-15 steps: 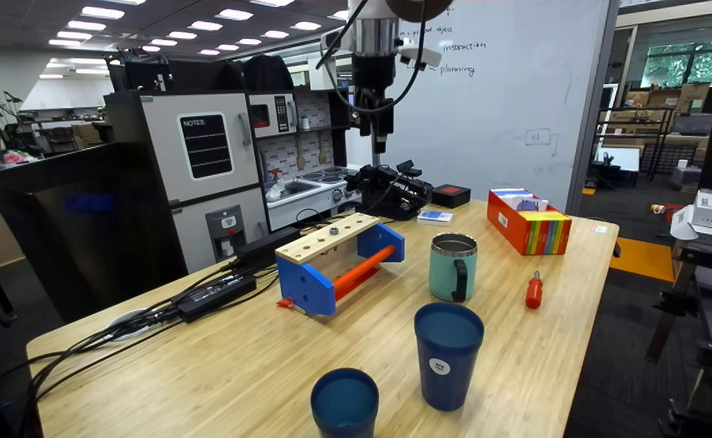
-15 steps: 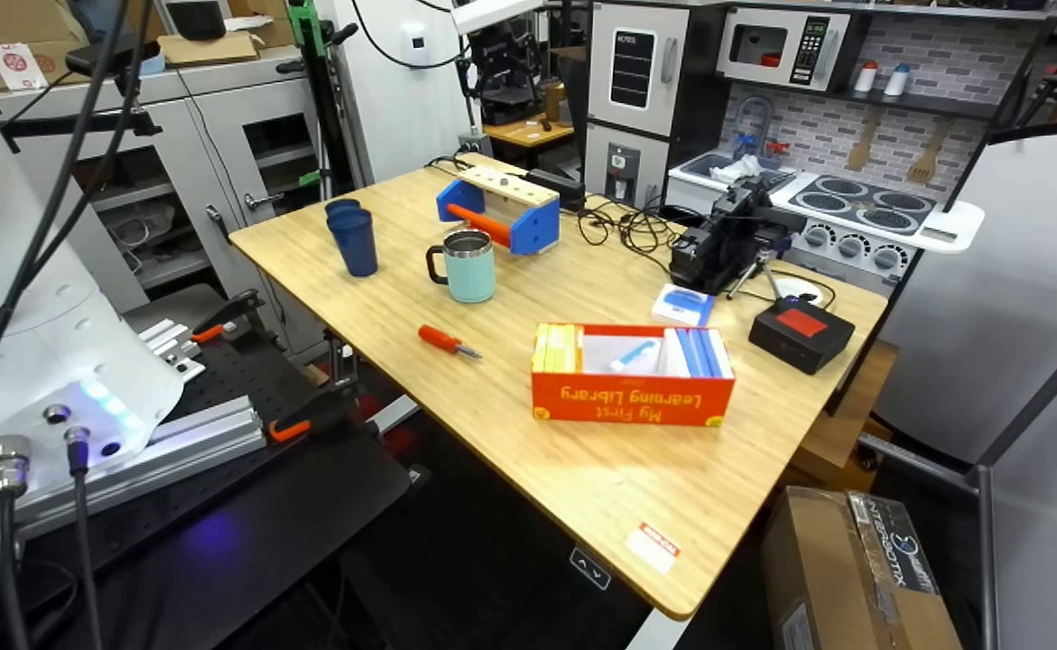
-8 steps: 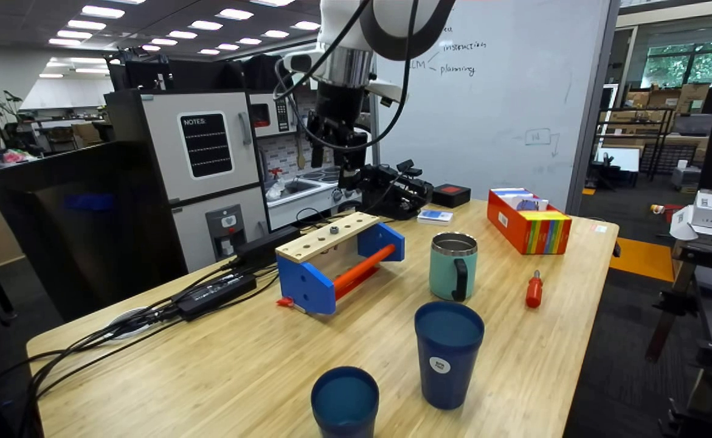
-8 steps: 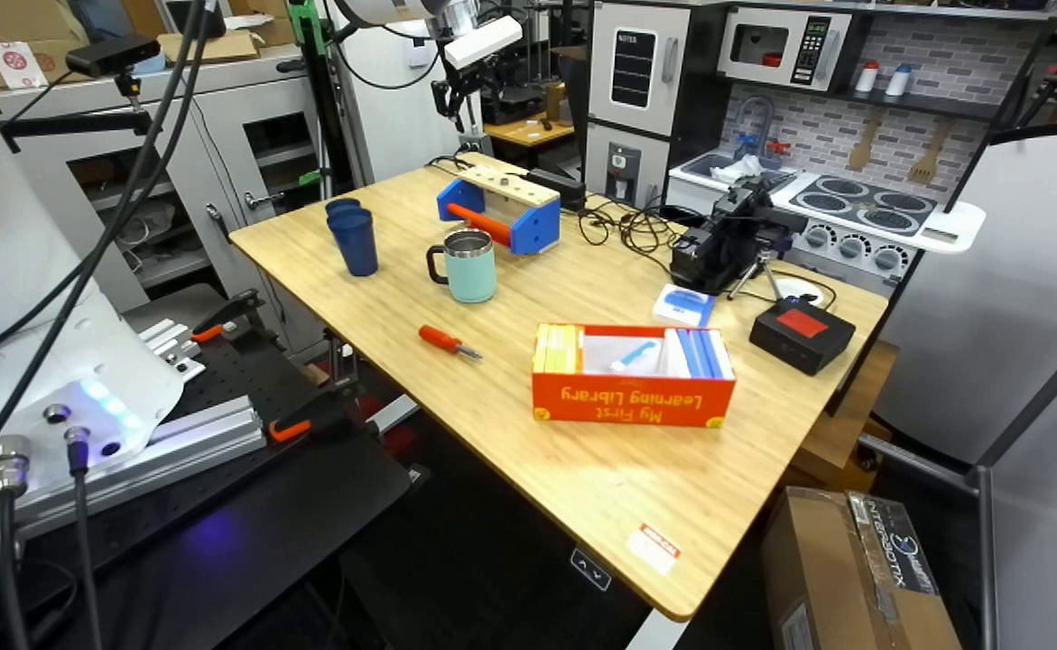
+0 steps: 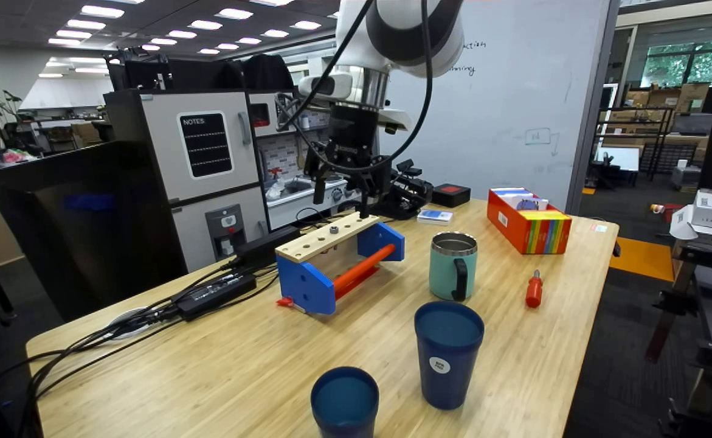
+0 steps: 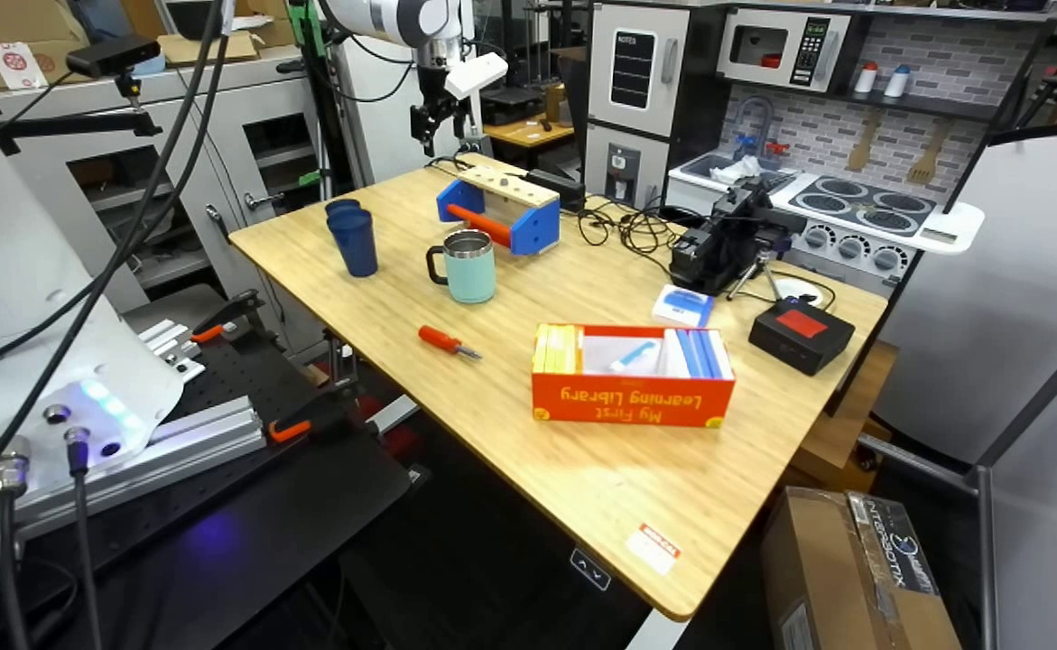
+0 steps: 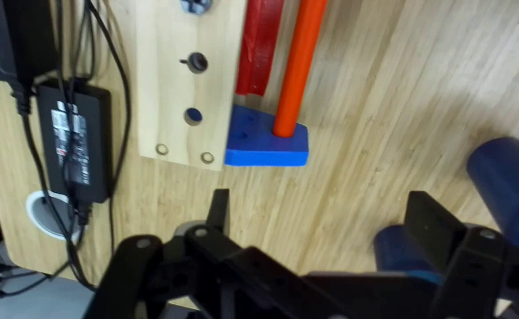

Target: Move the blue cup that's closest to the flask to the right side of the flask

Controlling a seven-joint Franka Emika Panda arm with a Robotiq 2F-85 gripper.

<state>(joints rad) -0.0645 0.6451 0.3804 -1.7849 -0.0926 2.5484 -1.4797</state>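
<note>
In an exterior view the gripper hangs above the bench, its fingers spread wide apart, and the upright blue cup stands well below it, off toward that view's right side and nearer the camera. In the wrist view that cup lies outside the gap between the fingers, past the finger on the view's right, which partly hides a second blue cup; the flask stands lower than the gripper too, well apart from it
</note>
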